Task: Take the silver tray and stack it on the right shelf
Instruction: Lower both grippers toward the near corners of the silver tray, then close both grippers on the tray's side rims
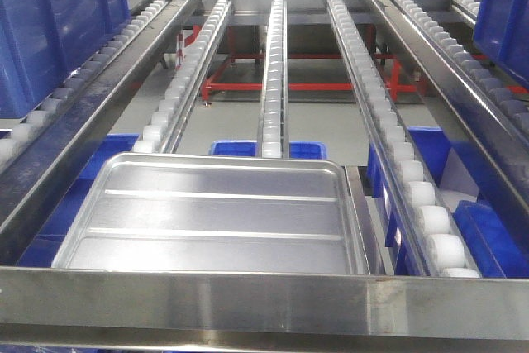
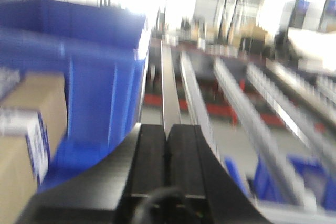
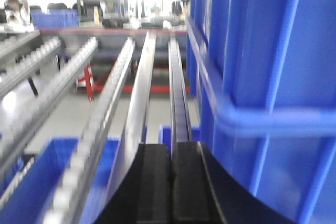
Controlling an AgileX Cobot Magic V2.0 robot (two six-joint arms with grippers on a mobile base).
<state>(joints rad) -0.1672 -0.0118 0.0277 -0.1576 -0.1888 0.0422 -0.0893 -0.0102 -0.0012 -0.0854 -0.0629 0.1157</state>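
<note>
The silver tray (image 1: 215, 212), shiny with two long ridges across its floor, lies flat on the white roller tracks (image 1: 273, 80) of a steel-framed shelf, just behind the flat steel front crossbar (image 1: 264, 303). No gripper shows in the front view. In the left wrist view my left gripper (image 2: 167, 129) is shut and empty, held above roller tracks beside a blue bin (image 2: 89, 77). In the right wrist view my right gripper (image 3: 171, 148) is shut and empty, above steel rails next to a blue crate (image 3: 262, 77). The tray does not show in either wrist view.
Blue bins stand on the neighbouring racks at far left (image 1: 50, 14) and far right (image 1: 504, 6). More blue bins (image 1: 264, 148) sit on a lower level under the tracks. A cardboard box (image 2: 26, 129) is at the left of the left wrist view.
</note>
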